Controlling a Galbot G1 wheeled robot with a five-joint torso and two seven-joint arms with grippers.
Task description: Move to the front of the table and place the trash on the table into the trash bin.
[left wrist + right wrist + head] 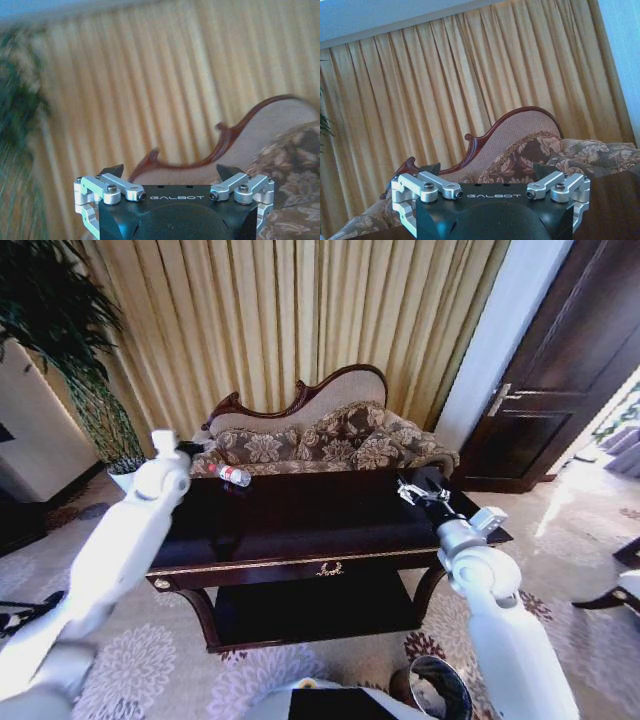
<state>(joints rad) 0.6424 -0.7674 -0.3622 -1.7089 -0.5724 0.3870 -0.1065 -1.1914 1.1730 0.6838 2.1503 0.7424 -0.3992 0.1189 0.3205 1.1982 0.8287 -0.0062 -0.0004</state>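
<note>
The trash in sight is a clear plastic bottle [233,475] with a red label, lying on its side at the far left corner of the table [300,525], just beside and a little to the right of the left gripper [186,449]. That gripper is held up over the same corner, at the end of the white left arm [110,550]. In the left wrist view its fingers [111,171] stand wide apart with nothing between them, pointed at the sofa back and the curtain.

The right gripper [408,490] hangs over the far right part of the dark glossy tabletop, well apart from the bottle. Its wrist view shows its fingers [429,169] spread just as wide and holding nothing; the table surface lies below and ahead of it.

The trash bin [437,687] stands on the patterned carpet [150,665] on the near side of the table, below the right arm [505,630]; only its shiny rim and dark inside can be made out, so its colour is hard to tell from here.

Beyond both grippers sits a floral sofa [330,440] with a carved wooden back, then the gold curtain [280,320]. A leafy plant [60,330] is off to the left gripper's left, and a dark door [560,370] to the right gripper's right
</note>
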